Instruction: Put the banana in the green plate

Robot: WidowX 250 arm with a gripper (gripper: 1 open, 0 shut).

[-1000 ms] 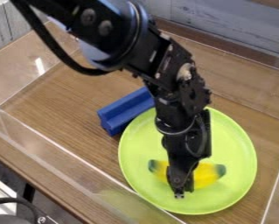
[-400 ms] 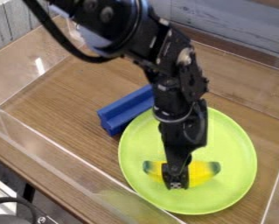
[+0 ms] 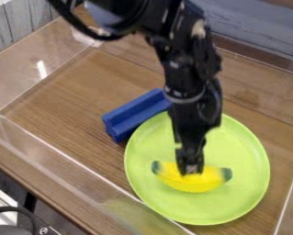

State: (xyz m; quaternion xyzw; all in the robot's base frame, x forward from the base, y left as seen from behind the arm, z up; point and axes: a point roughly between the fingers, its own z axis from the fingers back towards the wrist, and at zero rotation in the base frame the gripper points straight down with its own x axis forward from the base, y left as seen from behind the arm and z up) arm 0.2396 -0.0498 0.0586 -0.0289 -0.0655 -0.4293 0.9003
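**Banana lying in the green plate**

My gripper (image 3: 190,170) points straight down over the green plate (image 3: 242,139), its jaws spread and nothing in them. The banana (image 3: 185,178) lies flat inside the plate, near the middle, partly hidden beneath my fingertips. A blue block (image 3: 134,114) rests on the desk (image 3: 75,92) just beside the plate's rim.

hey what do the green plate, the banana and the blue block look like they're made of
Green plate: likely plastic, smooth, uniform lime colour. Banana: apparently plastic or rubber toy, bright yellow with dark green tips. Blue block: material unclear, possibly plastic or foam, solid matte blue.
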